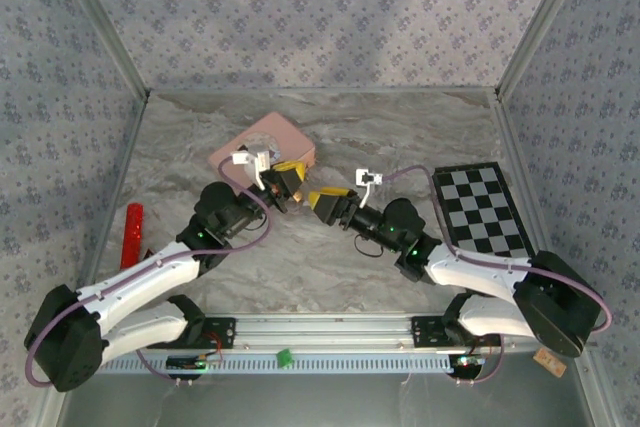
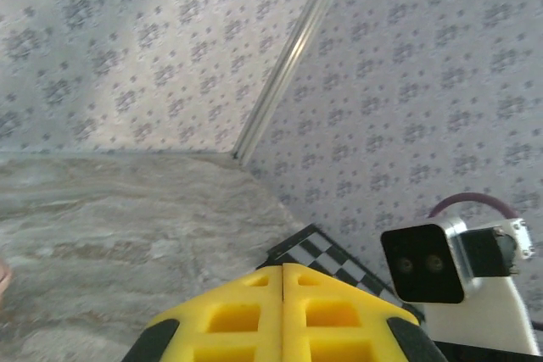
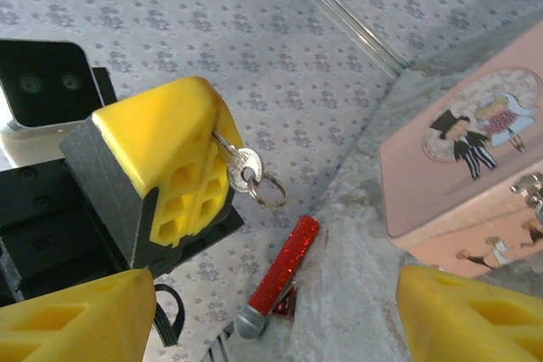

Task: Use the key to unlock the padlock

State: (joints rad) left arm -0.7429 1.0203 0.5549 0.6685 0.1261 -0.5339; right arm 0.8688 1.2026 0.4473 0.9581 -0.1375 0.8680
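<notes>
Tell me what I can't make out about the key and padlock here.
Key blade: right wrist view, partly hidden inside the shut left gripper; only head, ring and a bit of blade show.
Padlock: right wrist view, cut off by the right edge, against the pink tin; just a silvery bit shows.
Both: top view, too small to tell.

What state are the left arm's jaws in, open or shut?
Shut on the key: the left gripper shows yellow jaws meeting with no gap, and the key's head and ring stick out from them.
</notes>
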